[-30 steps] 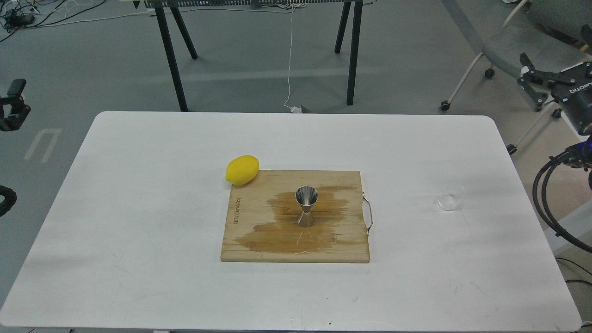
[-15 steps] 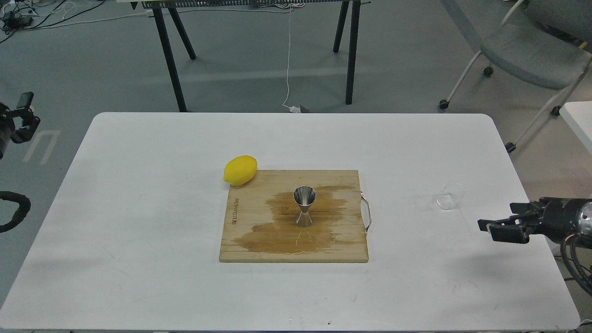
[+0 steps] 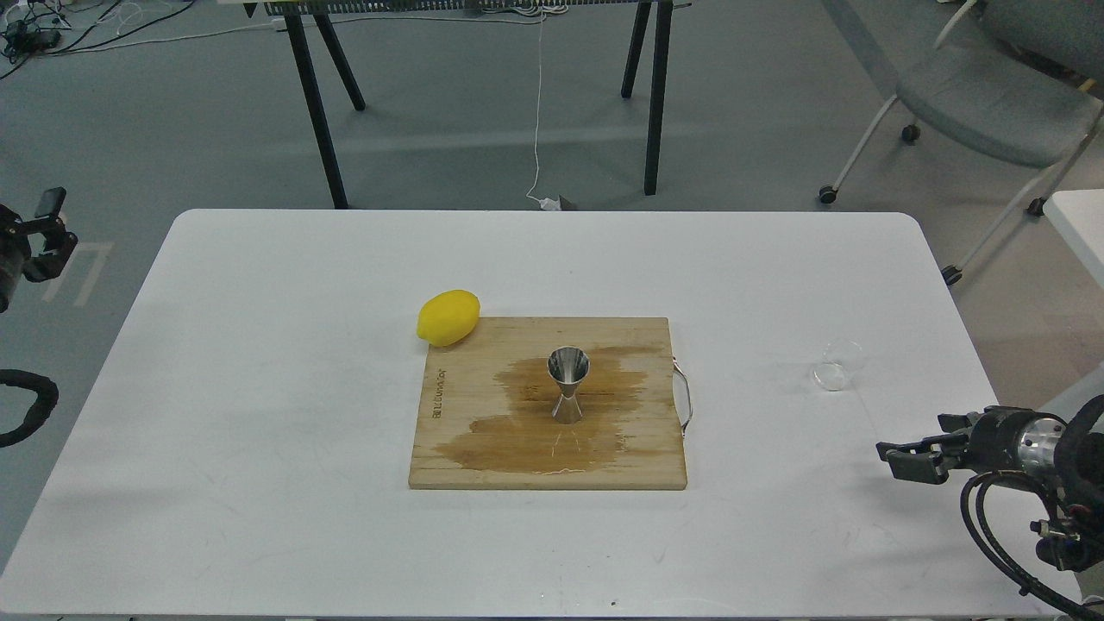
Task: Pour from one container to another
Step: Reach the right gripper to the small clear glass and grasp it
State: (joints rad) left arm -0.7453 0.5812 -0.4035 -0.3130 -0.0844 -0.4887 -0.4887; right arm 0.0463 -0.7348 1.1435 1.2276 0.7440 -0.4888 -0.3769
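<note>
The tiny clear glass cup (image 3: 838,366) stands on the white table (image 3: 259,388) near its right side, nearly invisible. The shiny steel jigger (image 3: 568,384) stands upright in the middle of a wooden cutting board (image 3: 466,448), on a dark wet stain. My right gripper (image 3: 901,458) hovers low over the table's right front, below and to the right of the cup. It points left, its fingers are slightly apart and it holds nothing. My left gripper (image 3: 52,226) is open beyond the table's left edge, far from both containers.
A yellow lemon (image 3: 448,317) lies at the board's back left corner. The board has a metal handle (image 3: 686,398) on its right side. A wheeled chair (image 3: 992,95) and black trestle legs (image 3: 319,103) stand on the floor behind the table.
My right arm came down from high at the right edge to low over the table's right front, then shifted lower and slightly left. My left gripper moved a little downward.
</note>
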